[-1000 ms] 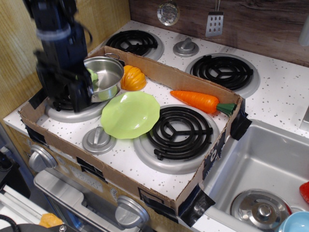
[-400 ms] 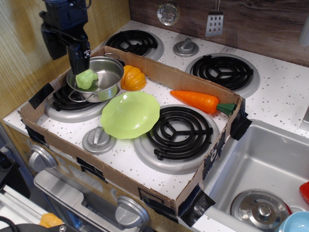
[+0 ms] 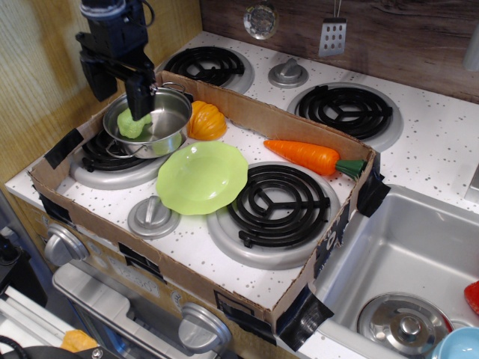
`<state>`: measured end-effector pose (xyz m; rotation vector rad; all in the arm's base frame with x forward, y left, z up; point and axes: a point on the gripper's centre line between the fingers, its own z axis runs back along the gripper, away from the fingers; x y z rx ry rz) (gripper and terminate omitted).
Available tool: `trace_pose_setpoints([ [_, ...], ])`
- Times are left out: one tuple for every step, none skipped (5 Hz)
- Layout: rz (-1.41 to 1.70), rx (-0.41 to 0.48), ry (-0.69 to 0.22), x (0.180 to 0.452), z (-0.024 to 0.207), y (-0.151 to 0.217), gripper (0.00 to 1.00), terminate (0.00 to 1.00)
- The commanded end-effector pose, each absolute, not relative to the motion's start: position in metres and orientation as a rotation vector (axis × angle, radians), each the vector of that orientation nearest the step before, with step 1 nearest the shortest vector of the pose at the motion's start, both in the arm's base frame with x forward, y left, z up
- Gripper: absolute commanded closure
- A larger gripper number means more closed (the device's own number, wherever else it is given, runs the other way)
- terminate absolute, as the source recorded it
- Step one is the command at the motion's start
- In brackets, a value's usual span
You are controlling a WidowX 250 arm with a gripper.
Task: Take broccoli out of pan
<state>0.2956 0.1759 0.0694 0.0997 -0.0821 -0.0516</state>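
The broccoli (image 3: 131, 126), a small pale-green lumpy toy, lies inside the pan (image 3: 171, 140) against its left wall. The pan is a shiny steel pot on the front-left burner, inside a cardboard tray. My gripper (image 3: 120, 96) hangs over the pan's back-left rim with its jaws apart. One dark finger (image 3: 141, 97) reaches down to just above the broccoli's top, and I cannot tell whether it touches. The other finger stands outside the pan's rim on the left. Nothing is held.
A lime-green plate (image 3: 200, 176) lies just right and in front of the pan. A grey stove knob (image 3: 152, 217), an orange squash toy (image 3: 206, 121) and a carrot (image 3: 307, 155) also lie in the cardboard tray (image 3: 329, 228). A sink (image 3: 408, 247) is at the right.
The arm moved back from in front of the pan, uncovering the broccoli, then shifted right over the pan's back-left rim. The broccoli stayed in the pan.
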Motion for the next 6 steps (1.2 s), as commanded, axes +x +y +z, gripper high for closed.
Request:
trace_pose_setpoints([
  [-0.023, 0.098, -0.177, 0.314, 0.067, 0.174, 0.0, 0.0],
  [-0.044, 0.09, -0.187, 0.316, 0.056, 0.18, 0.0, 0.0],
  [-0.041, 0.093, -0.19, 0.313, 0.049, 0.183, 0.0, 0.0],
  [-0.029, 0.08, -0.187, 0.313, 0.044, 0.183, 0.0, 0.0],
  [-0.027, 0.057, -0.187, 0.313, 0.039, 0.182, 0.0, 0.0],
  [-0.009, 0.052, -0.184, 0.316, 0.039, 0.182, 1.0, 0.0],
])
